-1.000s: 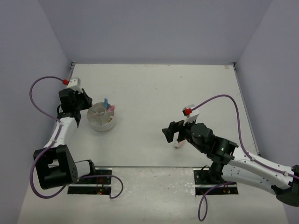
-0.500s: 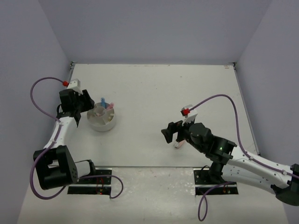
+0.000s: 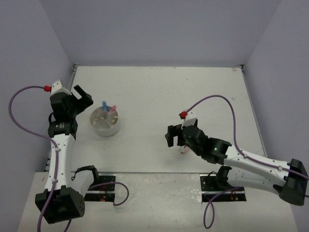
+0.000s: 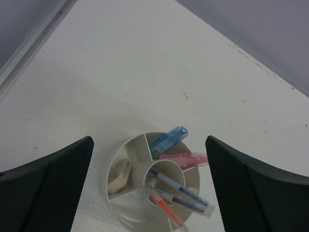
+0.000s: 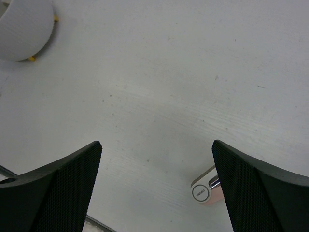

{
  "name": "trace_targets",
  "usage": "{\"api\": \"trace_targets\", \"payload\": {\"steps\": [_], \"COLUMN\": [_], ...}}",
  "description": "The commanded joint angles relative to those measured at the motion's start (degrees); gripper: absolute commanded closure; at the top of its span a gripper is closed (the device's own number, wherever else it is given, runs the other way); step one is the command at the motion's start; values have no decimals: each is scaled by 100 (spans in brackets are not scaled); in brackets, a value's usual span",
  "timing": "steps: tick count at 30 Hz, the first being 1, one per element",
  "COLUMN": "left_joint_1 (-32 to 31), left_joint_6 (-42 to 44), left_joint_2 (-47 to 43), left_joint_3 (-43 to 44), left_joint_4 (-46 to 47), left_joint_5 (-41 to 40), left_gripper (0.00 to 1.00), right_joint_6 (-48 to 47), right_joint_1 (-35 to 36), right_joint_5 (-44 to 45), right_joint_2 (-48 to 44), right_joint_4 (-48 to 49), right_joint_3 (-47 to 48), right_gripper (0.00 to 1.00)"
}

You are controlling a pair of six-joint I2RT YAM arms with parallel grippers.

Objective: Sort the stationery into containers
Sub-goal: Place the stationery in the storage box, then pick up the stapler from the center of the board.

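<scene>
The round white container (image 4: 109, 169) sits low in the left wrist view, split into compartments. Its centre well holds thin pens (image 4: 186, 191) and an orange pen (image 4: 166, 210), with a pale green marker (image 4: 147, 191) leaning there too. A blue marker (image 4: 169, 139) and a pink marker (image 4: 184, 158) lean in the far compartments, and a tan eraser (image 4: 119, 173) lies in the left one. My left gripper (image 4: 148, 140) hangs open above the container (image 3: 105, 122) and holds nothing. My right gripper (image 5: 157, 142) is open over bare table, with a small white-and-pink item (image 5: 205, 192) just inside its right finger.
The table's left edge rail (image 4: 29, 48) runs to the left of the container. In the top view the small item (image 3: 184, 149) lies just below my right gripper (image 3: 172, 137). Both arm bases stand at the near edge.
My left gripper has opened wide and drawn back up and to the left, away from the container. My right arm has shifted slightly left.
</scene>
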Motion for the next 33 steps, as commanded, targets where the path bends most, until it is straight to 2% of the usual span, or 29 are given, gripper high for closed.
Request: {"api": "trace_targets", "payload": {"steps": [1,3,4,7,10,12,13,15,16,25,33], "left_joint_1": [50,41,20,-190,-524,-683,-767,-879,-959,-1371,-1417], "left_joint_6": [-565,-122,-29,-5,-49,-65,-72,-48,-25,-4,-40], "left_joint_2": [-454,-876,-1063,-2210,-2761,-2973,-3026,-3018,-3007,-2953,-2940], "left_joint_3": [87,-155,-222,-550,-642,-688,-717,-706,-689,-704,-713], "left_joint_4": [-910,-924,-978,-1048,-1021,-981,-977,-970,-987,-980,-1011], "left_joint_5": [146,579,513,7,-292,-298,-249,-181,-141,-36,-70], "left_gripper": [0,0,0,0,0,0,0,0,0,0,0], "right_joint_6": [856,1693,1732,2917,3734,3865,3957,4060,4179,5085,5323], "right_joint_1": [-52,-60,-52,-52,-52,-60,-60,-52,-52,-131,-135], "right_joint_5": [520,369,358,549,888,962,964,954,943,882,753], "right_joint_2": [520,806,923,1316,1528,1552,1563,1600,1651,2333,3032], "right_joint_4": [-367,-667,-779,-1391,-2176,-2266,-2266,-2288,-2339,-2512,-2284], "right_joint_3": [479,641,666,625,713,676,616,593,587,500,402], "right_gripper": [1,1,1,2,7,13,18,23,30,31,35]}}
